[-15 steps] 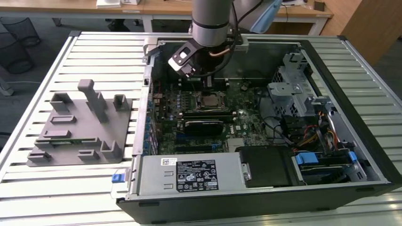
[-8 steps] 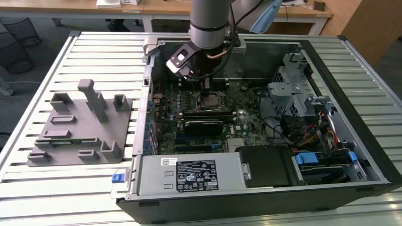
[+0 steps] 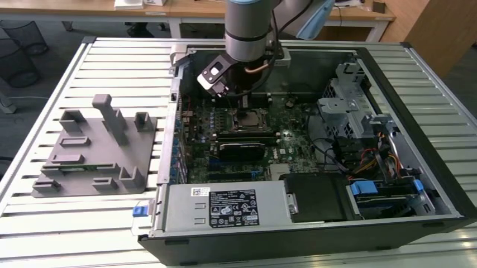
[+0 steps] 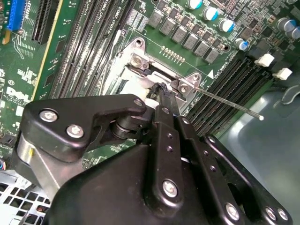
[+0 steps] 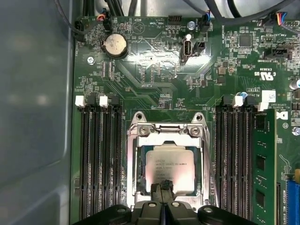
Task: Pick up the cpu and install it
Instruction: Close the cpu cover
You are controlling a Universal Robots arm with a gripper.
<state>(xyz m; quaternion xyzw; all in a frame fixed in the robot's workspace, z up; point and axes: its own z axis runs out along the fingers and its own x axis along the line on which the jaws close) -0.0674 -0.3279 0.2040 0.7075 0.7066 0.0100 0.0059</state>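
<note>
The cpu [image 5: 169, 161], a square chip with a pale silvery top, lies flat inside the metal socket frame [image 5: 138, 140] on the green motherboard. In the exterior view the cpu [image 3: 251, 118] sits mid-board within the open computer case. My gripper [image 5: 163, 186] hangs right over the chip's edge with its two black fingers pressed together and nothing between them. I cannot tell whether the tips touch the chip. In the second wrist view the gripper [image 4: 161, 90] points down at the socket's hinge end. In the exterior view the gripper [image 3: 243, 105] stands just behind the socket.
A thin socket lever rod [image 4: 225, 104] sticks out beside the socket. Memory slots [image 5: 101, 159] flank it, with one green stick [image 5: 263, 164] seated. The case wall [image 3: 417, 84], drive cage [image 3: 347, 109] and power supply [image 3: 223, 207] ring the board. A grey fixture [image 3: 97, 151] lies on the slatted table.
</note>
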